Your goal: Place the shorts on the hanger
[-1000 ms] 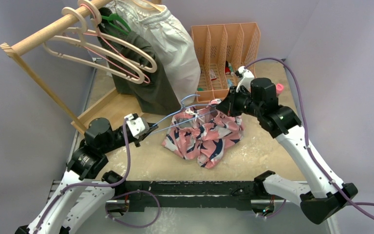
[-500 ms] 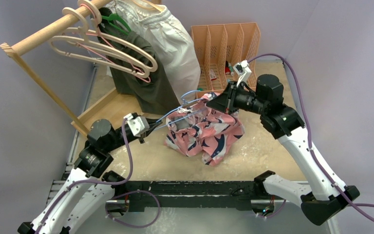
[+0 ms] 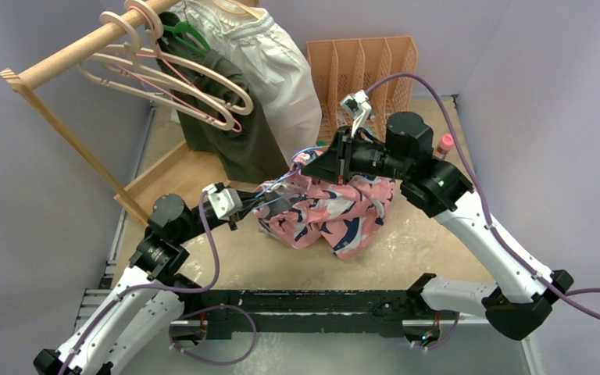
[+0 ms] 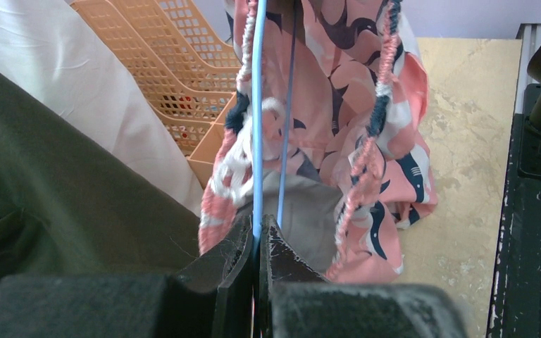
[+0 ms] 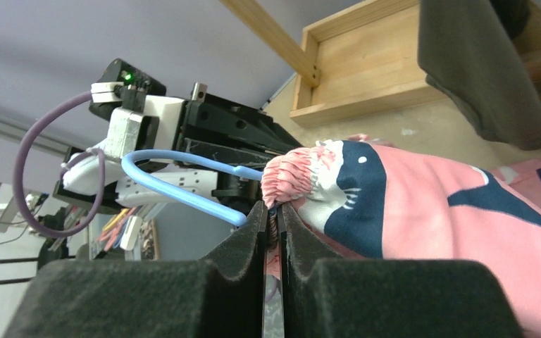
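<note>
Shorts, waistband in the clenched right gripper; hanger wire in the clenched left gripper.

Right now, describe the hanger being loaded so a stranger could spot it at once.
Look mid-table, in front of the wooden rack. There the left gripper pinches the hanger, which runs into the pink shorts. It alone is thin light-blue wire; the plastic hangers on the rack are thick.
</note>
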You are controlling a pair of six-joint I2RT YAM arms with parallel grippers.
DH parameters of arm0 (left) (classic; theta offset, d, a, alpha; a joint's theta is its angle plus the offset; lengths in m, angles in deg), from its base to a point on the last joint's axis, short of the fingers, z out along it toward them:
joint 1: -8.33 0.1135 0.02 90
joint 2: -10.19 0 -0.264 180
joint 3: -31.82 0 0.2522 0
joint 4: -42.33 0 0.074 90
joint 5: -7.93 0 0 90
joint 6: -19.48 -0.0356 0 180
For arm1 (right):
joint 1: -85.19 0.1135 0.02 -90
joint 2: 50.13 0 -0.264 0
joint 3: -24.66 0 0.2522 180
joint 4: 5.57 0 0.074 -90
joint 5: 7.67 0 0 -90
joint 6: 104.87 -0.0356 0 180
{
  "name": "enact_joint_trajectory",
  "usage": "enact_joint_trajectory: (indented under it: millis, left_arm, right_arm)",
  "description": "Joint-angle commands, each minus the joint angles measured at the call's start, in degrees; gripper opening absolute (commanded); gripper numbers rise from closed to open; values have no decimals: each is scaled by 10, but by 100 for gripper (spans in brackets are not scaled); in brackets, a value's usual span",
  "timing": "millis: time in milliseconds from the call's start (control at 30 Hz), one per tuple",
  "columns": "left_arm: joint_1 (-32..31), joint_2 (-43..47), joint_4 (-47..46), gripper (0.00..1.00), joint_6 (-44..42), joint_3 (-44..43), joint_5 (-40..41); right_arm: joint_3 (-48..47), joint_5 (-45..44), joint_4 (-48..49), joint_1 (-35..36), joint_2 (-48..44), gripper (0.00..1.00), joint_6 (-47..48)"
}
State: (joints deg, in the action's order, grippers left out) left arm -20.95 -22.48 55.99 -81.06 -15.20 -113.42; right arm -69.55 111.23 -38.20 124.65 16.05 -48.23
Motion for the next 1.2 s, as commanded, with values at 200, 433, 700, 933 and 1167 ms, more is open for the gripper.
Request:
enact_joint_trajectory:
  millis: [200,433,700,933,1167]
  left_arm:
    - [2,53,-169,0,104,43,-31]
    - [2,48,-223,0,143,55,-38]
    - [2,48,-254,0,159,69,-63]
    - [2,41,-255,0,155,66,-85]
    - [2,41,-252,0,146,64,-87]
  right_arm:
    - [19,-40,43,4,-33,32,152]
    - [18,-13,57,4,-72,45,278]
    - [47,19,35,4,-110,59,460]
    - [-7,45,-17,4,-72,68,529]
    - [-28,130,-49,4,-25,64,563]
